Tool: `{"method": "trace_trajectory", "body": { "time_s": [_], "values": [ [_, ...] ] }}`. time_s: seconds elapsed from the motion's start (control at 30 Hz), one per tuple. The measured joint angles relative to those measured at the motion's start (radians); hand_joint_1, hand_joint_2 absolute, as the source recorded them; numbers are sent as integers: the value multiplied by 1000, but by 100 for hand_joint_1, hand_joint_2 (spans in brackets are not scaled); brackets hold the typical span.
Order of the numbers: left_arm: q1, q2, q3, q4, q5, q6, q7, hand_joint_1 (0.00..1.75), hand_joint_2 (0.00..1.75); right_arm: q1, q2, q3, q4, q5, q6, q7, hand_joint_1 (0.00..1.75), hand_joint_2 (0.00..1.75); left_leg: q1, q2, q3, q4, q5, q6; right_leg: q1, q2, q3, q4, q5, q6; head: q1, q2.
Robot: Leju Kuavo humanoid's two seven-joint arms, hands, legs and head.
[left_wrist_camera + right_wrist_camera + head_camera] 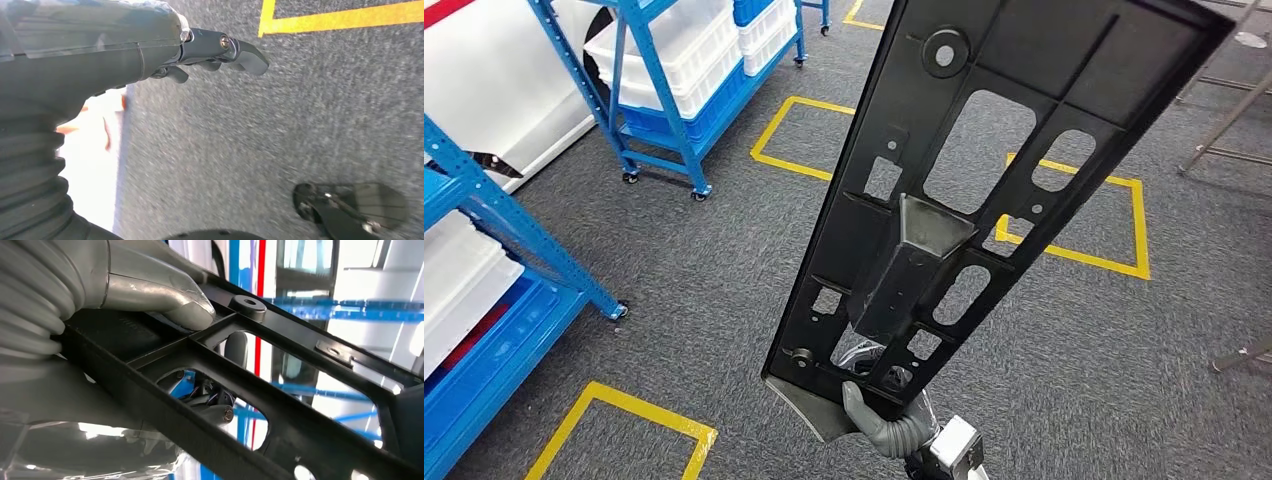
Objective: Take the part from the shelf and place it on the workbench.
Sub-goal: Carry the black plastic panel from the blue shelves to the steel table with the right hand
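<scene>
You're looking down on a grey speckled carpet floor (704,270), and it's marked out with yellow tape boxes: one (799,135) ahead near the middle, another (1114,225) off to the right, a third (619,425) low on the left. On your left stands a blue metal shelf rack (494,300), its leg down on the carpet. Further back there's a second blue rack (669,95) on castors, loaded with white plastic bins (674,55). Behind both, a white wall (494,90). Top right, thin grey metal legs (1224,120) slant across the carpet. Light is bright and even.
</scene>
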Motion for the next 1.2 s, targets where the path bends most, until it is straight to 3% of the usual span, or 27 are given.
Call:
{"method": "trace_trajectory", "body": {
  "time_s": [0.03,0.07,0.1,0.17,0.23,0.33,0.4,0.47,0.53,0.57,0.6,0.63,0.7,0.77,0.83,0.87,0.93,1.0,1.07,1.1,1.2],
  "values": [
    [1,1,0,0,0,-2,7,0,175,0,-1,0,4,-3,-2,0,175,175,-1,14,0,1,-2,-1,-4,-6,-20,41,-11,4,0,0],
    [1,2,0,0,0,-3,11,0,175,0,-1,-1,8,-5,-3,0,175,175,-1,27,1,2,-4,-3,-8,-11,-22,47,-4,7,0,0],
    [1,3,0,0,0,-4,12,0,175,-1,-2,-1,12,-8,-5,0,175,175,-1,39,2,3,-6,-5,-11,-17,-2,14,20,9,0,0],
    [0,5,0,0,0,-4,10,0,175,-5,-2,0,18,-12,-7,0,175,175,-2,60,7,7,-15,-14,-12,-49,72,-115,73,8,0,0],
    [-1,7,0,0,1,-3,3,0,175,-11,-2,2,21,-16,-8,-1,175,175,-7,76,9,12,-24,-25,-7,-70,116,-195,89,-3,0,0],
    [-5,9,0,0,3,-2,-20,0,175,-19,-2,4,22,-23,-9,-3,175,175,-6,93,19,11,-31,-43,-1,-50,116,-205,86,-25,0,0],
    [-8,10,0,0,4,-1,-44,0,175,-26,-2,5,23,-26,-7,-4,175,175,-1,63,7,47,-61,-52,-4,-32,118,-210,90,-39,0,0],
    [-8,10,0,0,6,0,-69,0,175,-36,-2,8,26,-28,-5,-4,175,175,0,16,-47,168,-125,-54,-4,-13,118,-212,92,-48,0,0],
    [-7,10,0,0,8,0,-89,0,175,-41,-2,9,31,-30,-5,-5,175,175,0,1,-115,299,-169,-53,1,10,118,-212,92,-53,0,0],
    [-6,10,0,0,10,0,-98,0,175,-42,-2,9,33,-30,-5,-5,175,175,-1,-2,-130,319,-163,-50,4,24,119,-212,92,-54,0,0],
    [-6,11,0,0,10,0,-106,0,175,-42,-2,10,35,-30,-6,-5,175,175,-2,-4,-125,296,-135,-46,5,38,120,-211,92,-54,0,0],
    [-6,11,0,0,10,0,-112,0,175,-42,-2,10,36,-29,-6,-5,175,175,-3,-14,-104,239,-94,-40,7,52,123,-211,92,-54,0,0],
    [-5,13,0,0,8,0,-116,0,175,-44,-2,11,36,-28,-8,-5,175,175,-3,-65,-52,100,-23,-28,7,76,124,-210,93,-50,0,0],
    [-6,15,-1,0,4,-1,-108,0,175,-46,-1,12,36,-25,-9,-5,175,175,-6,-101,-28,37,-6,-20,2,97,116,-210,98,-39,0,0],
    [-8,14,-2,0,-2,-3,-91,0,175,-45,-1,12,35,-19,-12,-6,175,175,-7,-85,-23,23,-3,-13,-1,120,109,-214,106,-23,0,0],
    [-8,14,-2,0,-5,-4,-81,0,175,-44,-1,11,35,-17,-14,-6,175,175,-5,-72,-18,14,2,-7,0,114,106,-210,103,-18,0,0],
    [-6,13,-3,0,-12,-7,-62,0,175,-45,-1,9,33,-14,-18,-6,175,175,-2,-41,-11,-5,13,4,5,63,79,-156,67,-11,0,0],
    [-5,14,-3,0,-16,-11,-47,0,175,-44,-1,8,31,-11,-22,-5,175,175,-7,-11,-11,-7,14,9,3,8,21,-33,1,-5,0,0],
    [-4,14,-3,0,-18,-15,-40,0,175,-39,-1,4,30,-8,-24,-1,175,175,-10,18,-11,-6,12,8,-4,-8,-16,50,-25,1,0,0],
    [-5,14,-3,0,-18,-16,-40,0,175,-37,-1,2,30,-7,-24,1,175,175,-9,31,-10,-6,10,7,-6,-13,-7,37,-10,3,0,0],
    [-5,13,-6,0,-19,-18,-50,0,175,-30,-1,-3,21,-3,-25,6,175,175,-11,63,-3,-1,0,-5,-6,-57,103,-157,68,1,0,0]
  ]
}}
